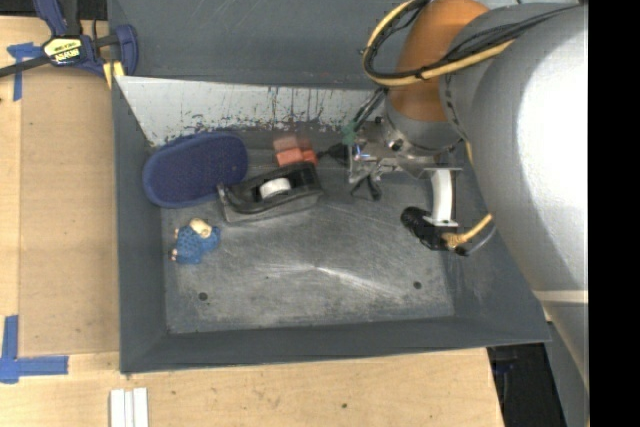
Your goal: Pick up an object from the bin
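Black tape dispenser lies near the gripper.

A single camera looks down on the bin from above, tilted somewhat to one side, so the bin's back wall shows broad and its front wall narrow. It sits far enough off to take in the whole bin and a margin beyond its rim, and my arm lies across the bin's right side.
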